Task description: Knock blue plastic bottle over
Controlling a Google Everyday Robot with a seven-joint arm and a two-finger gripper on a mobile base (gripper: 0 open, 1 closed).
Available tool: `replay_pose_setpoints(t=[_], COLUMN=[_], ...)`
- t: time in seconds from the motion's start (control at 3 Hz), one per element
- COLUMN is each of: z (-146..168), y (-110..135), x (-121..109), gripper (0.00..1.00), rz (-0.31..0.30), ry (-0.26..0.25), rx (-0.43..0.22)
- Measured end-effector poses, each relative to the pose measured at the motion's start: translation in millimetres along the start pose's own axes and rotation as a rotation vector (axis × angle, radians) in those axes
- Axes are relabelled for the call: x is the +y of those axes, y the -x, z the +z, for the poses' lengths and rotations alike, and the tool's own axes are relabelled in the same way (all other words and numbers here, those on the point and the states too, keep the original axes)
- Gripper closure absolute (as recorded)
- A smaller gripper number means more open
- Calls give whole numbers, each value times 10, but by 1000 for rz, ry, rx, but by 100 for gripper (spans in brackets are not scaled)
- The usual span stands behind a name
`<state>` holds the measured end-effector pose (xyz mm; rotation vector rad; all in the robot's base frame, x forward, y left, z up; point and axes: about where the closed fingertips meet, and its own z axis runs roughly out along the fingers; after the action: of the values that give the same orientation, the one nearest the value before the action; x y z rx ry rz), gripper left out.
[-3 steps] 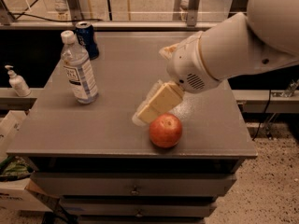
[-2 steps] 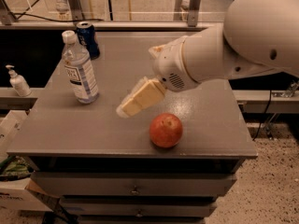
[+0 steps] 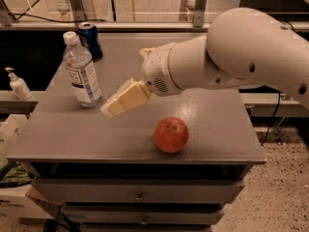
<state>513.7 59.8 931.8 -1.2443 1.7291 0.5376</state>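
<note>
The blue plastic bottle [image 3: 82, 71] stands upright at the left of the grey cabinet top [image 3: 212, 124]. It is clear, with a white cap and a white label. My gripper [image 3: 110, 109], with cream-coloured fingers, reaches left from the large white arm [image 3: 231, 57]. Its tip hovers just right of the bottle's base, a small gap away.
A dark blue soda can [image 3: 90, 40] stands behind the bottle at the back left. A red apple [image 3: 171, 135] sits near the front edge. A small white pump bottle [image 3: 18, 84] stands on a lower shelf to the left. Drawers lie below the top.
My gripper has swept left across the top, from beside the apple to just right of the bottle. The bottle, can and apple have not moved.
</note>
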Motion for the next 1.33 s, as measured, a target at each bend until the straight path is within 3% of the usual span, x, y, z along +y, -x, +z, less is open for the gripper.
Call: replay_pose_setpoints(t=[0.33,1.33], z=[124,1171], y=[6,64], x=[-5,-313], gripper=[0,0], rz=[5,36], ry=[-23,-34], rx=[-28,-124])
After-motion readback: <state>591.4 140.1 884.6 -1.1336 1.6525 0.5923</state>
